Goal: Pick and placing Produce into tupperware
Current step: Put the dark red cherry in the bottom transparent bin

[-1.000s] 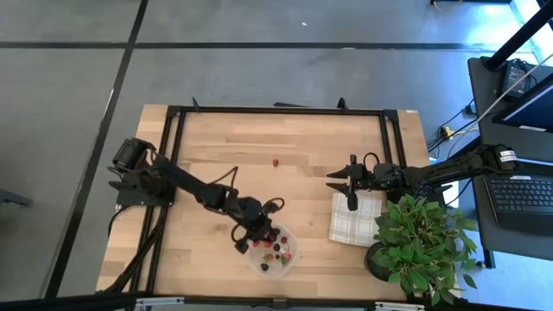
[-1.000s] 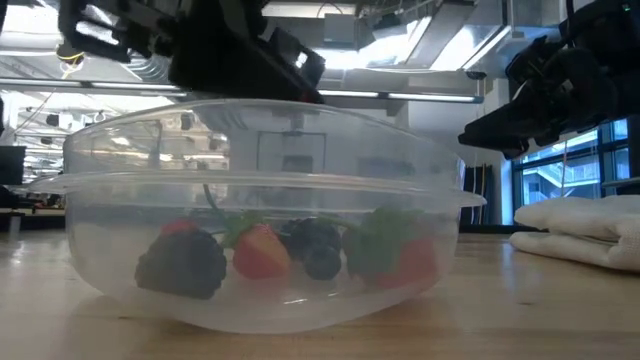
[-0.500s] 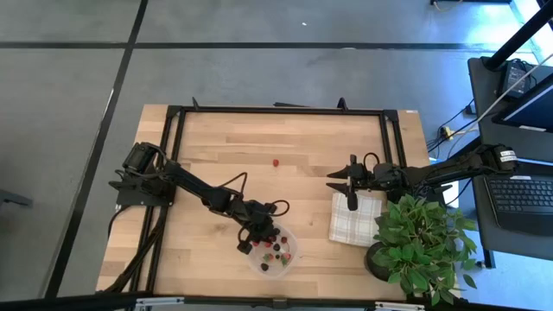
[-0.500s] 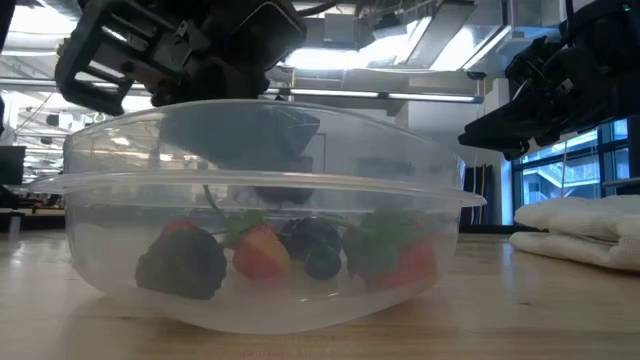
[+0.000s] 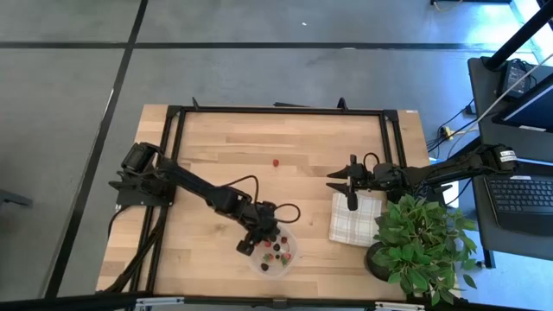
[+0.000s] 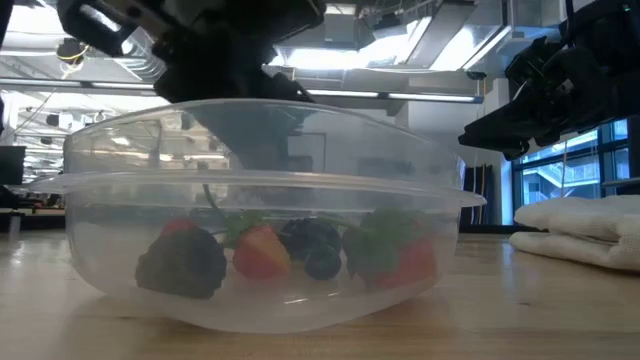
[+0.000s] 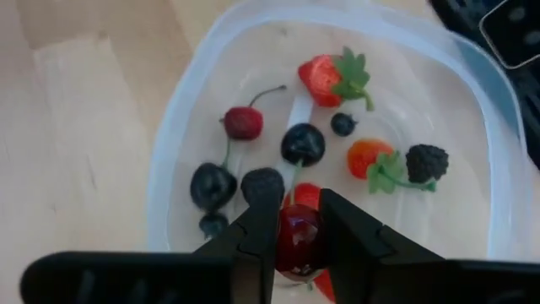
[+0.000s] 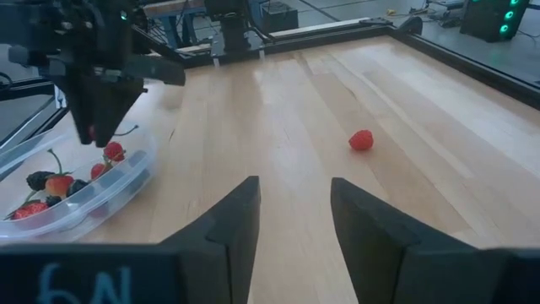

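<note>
Left claw (image 7: 297, 236): a dark red cherry (image 7: 297, 239) is pinched between the fingers and held directly above the tupperware (image 7: 181, 160), over the lower centre of the left wrist frame; in the high view this claw (image 5: 262, 231) is seen at the container's upper-left rim, low in the middle of the frame.

Tupperware: it is set on the counter (image 5: 216, 155) near the bottom edge of the high view (image 5: 295, 251); in the low view its clear wall (image 6: 110, 240) fills the left and centre of the frame.

Produce already in: two strawberries (image 7: 325, 76), a blackberry (image 7: 426, 160), a stemmed red cherry (image 7: 243, 123) and several dark berries (image 7: 302, 143) are counted inside, so most of the work is judged done.

Step in hand: the held cherry is not yet released; a drop into the container is judged to be next.

Produce left out: one red berry (image 5: 276, 161) is seen alone on the bare wood, upper centre of the high view, well apart from the container; it is also seen right of centre in the right wrist view (image 8: 361, 140). It is judged the last piece to be fetched.

Right claw (image 5: 350, 194): it is parked over the checked cloth (image 5: 354, 220), right of centre in the high view, with fingers partly open and nothing between them.

Plant (image 5: 423, 242): it is seen at the lower right, untouched.
</note>
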Robot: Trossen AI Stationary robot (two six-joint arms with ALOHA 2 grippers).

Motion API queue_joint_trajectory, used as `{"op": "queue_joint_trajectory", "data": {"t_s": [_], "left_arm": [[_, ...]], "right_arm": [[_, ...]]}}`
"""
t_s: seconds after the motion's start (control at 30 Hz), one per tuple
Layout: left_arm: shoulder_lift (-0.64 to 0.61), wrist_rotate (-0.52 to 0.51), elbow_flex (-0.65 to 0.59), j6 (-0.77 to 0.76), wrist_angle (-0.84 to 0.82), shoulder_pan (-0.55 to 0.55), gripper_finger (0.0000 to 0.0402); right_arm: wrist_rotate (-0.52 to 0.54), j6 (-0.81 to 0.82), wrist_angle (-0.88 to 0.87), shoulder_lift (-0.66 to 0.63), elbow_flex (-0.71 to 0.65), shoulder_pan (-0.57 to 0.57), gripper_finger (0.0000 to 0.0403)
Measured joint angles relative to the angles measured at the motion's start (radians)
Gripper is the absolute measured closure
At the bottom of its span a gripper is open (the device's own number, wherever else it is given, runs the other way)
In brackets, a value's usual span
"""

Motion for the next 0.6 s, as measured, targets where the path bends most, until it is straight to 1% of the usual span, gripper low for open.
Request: {"op": "queue_joint_trajectory", "data": {"t_s": [0.13,0.3,0.43,0.6], "left_arm": [[0.01,-0.001,0.04,-0.036,-0.129,0.006,0.0327],[0.01,-0.001,0.096,-0.058,-0.238,0.003,0.0336],[0.023,-0.014,0.14,-0.055,-0.264,-0.003,0.0334],[0.088,-0.02,0.181,-0.052,-0.309,-0.016,0.0333]], "right_arm": [[0.0,-0.001,0.0,0.0,0.0,0.0,0.0253],[0.0,-0.002,0.0,0.0,0.0,0.0,0.0253],[0.0,-0.002,0.001,0.0,0.0,0.0,0.0253],[0.0,-0.014,0.003,0.0,0.0,-0.001,0.0253]]}}
